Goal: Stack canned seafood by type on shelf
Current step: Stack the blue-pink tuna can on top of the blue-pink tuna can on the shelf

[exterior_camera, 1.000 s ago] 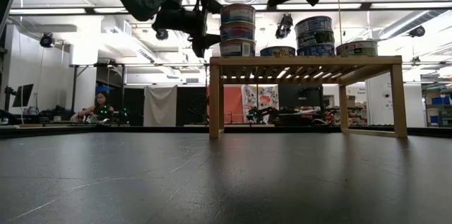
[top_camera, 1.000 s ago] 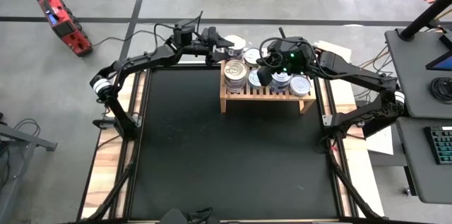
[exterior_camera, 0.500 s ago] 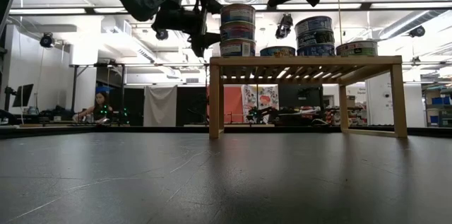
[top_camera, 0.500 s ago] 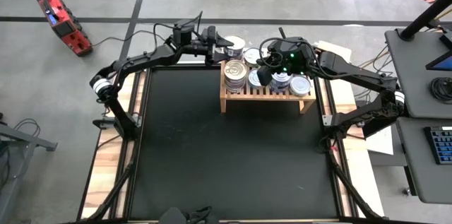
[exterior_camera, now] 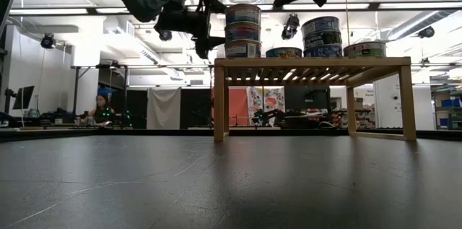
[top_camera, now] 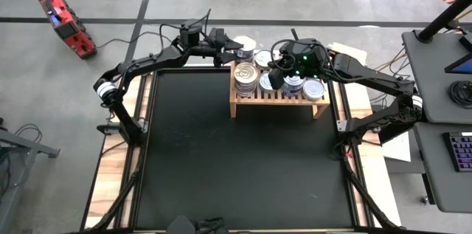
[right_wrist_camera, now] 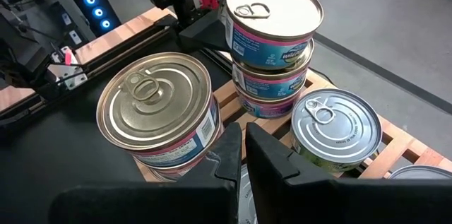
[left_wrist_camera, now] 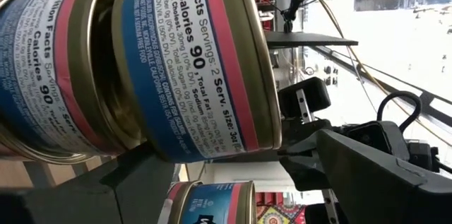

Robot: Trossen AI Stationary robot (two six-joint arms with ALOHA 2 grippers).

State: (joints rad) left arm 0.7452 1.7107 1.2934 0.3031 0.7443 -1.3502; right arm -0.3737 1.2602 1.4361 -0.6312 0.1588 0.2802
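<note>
A low wooden shelf (top_camera: 279, 99) stands at the far edge of the black surface (top_camera: 236, 167), its long side running left to right across the mat, with flat round tins (top_camera: 246, 79) gathered on its slatted top. Every tin sits upright, silver pull-tab lid facing up. In the low view a stack of three blue-and-pink tins (exterior_camera: 242, 30) rises at the shelf's left end, a stack of three (exterior_camera: 321, 36) stands right of the middle, a single tin (exterior_camera: 284, 52) sits between them, and another single tin (exterior_camera: 364, 48) sits toward the right end. The left claw (top_camera: 230, 44) reaches in from the shelf's left rear corner, its fingers spread wide on either side of the three-high stack at its upper tins, with no squeeze visible. The right claw (top_camera: 276, 79) hangs above the shelf's middle, fingers (right_wrist_camera: 272, 160) pressed together and holding nothing, just above the lids. A red tool (top_camera: 65, 23) lies on the floor, well apart from the surface.
</note>
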